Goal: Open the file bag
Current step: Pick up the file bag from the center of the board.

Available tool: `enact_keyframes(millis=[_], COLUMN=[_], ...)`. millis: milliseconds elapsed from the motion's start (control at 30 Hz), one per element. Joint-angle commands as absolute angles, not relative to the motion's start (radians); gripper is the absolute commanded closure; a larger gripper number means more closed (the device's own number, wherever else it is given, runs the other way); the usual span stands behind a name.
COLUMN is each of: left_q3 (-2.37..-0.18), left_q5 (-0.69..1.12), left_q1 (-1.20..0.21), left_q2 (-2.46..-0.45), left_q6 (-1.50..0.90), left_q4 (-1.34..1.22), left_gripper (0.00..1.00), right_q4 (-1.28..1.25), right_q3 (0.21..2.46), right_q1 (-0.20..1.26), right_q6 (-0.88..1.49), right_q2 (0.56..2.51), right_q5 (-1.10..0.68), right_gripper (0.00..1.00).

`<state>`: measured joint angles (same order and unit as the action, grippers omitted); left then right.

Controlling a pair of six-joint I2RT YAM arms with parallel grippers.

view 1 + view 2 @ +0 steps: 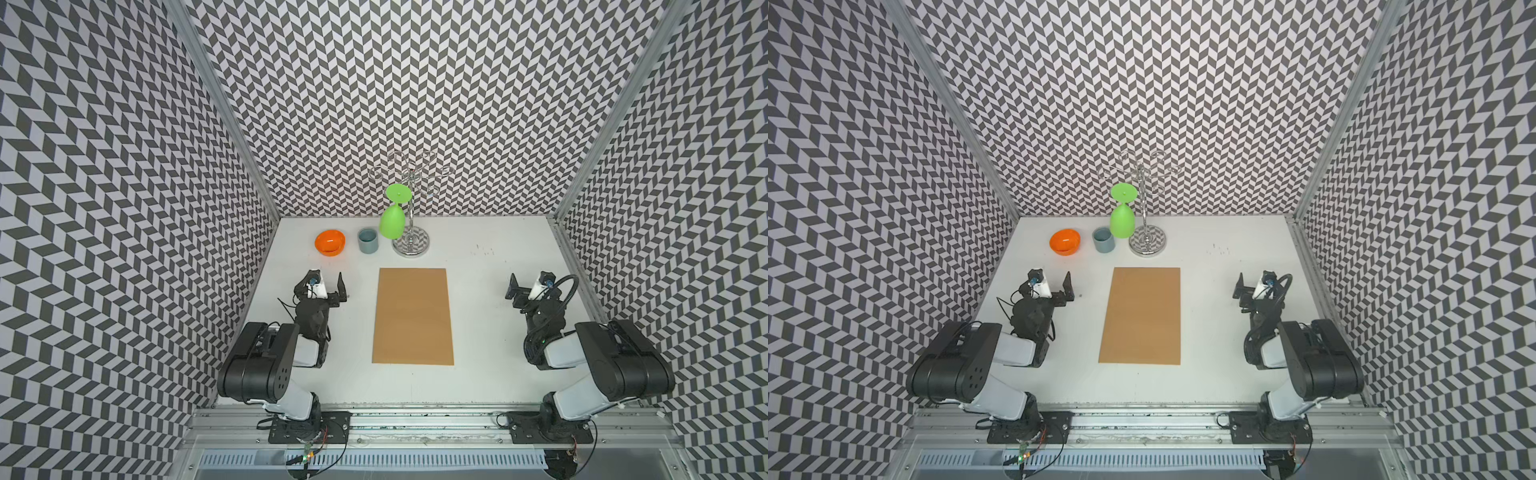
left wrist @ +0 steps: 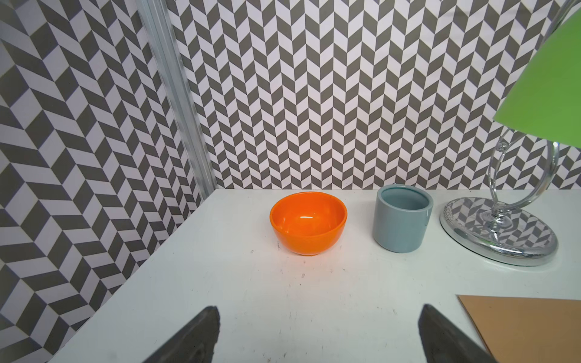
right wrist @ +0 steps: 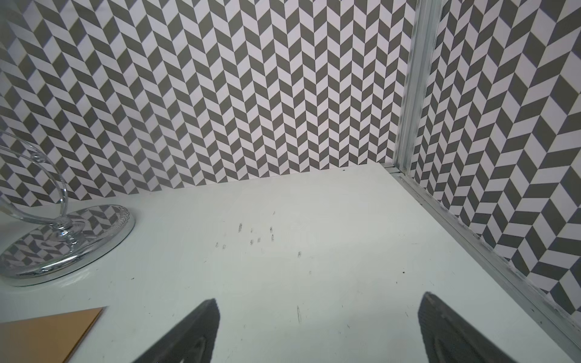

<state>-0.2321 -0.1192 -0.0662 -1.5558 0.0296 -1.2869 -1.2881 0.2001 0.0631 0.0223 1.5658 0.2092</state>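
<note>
The file bag (image 1: 412, 316) (image 1: 1140, 316) is a flat brown paper rectangle lying lengthwise in the middle of the white table, plain side up. No flap, string or button shows. One corner of it appears in the left wrist view (image 2: 528, 327) and one in the right wrist view (image 3: 44, 333). My left gripper (image 1: 328, 283) (image 1: 1052, 283) (image 2: 319, 309) hovers to the left of the bag's far end, open and empty. On the opposite side my right gripper (image 1: 528, 284) (image 1: 1252, 286) (image 3: 319, 298) is likewise open and empty. Neither touches the bag.
Behind the bag stand an orange bowl (image 1: 330, 242) (image 2: 308, 223), a grey-blue cup (image 1: 368, 240) (image 2: 402, 218) and a chrome glass rack (image 1: 410, 245) (image 3: 63, 242) with a green goblet (image 1: 392, 222) hanging upside down. Patterned walls close in the table on three sides.
</note>
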Motion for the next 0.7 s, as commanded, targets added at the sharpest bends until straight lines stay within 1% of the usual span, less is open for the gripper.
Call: enact_keyframes(millis=[0,400,633,667], left_q3=[-0.268,-0.271,-0.279,-0.292], left_q5=[0.021,-0.002,0.026,0.005], left_q1=[0.000,-0.012,0.000,0.003], left_q2=[-1.556,-1.549,-1.545,-1.538], left_q6=[0.009,0.012,0.006,-0.003], left_q4=[-1.232,-1.212,-1.191,-1.174], left_gripper=[0.00,0.00,0.00,0.00], right_q4=[-1.379,-1.378,-1.386,-1.375], right_q3=[0.206,0.204,0.203,0.204], right_q1=[0.063,0.064,0.064,0.066], right_q6=[0.018,0.018,0.017,0.020], right_q2=[1.570,1.570,1.568,1.552], right_q5=[0.215,0.215,0.216,0.233], right_gripper=[0.01,0.01,0.01,0.01])
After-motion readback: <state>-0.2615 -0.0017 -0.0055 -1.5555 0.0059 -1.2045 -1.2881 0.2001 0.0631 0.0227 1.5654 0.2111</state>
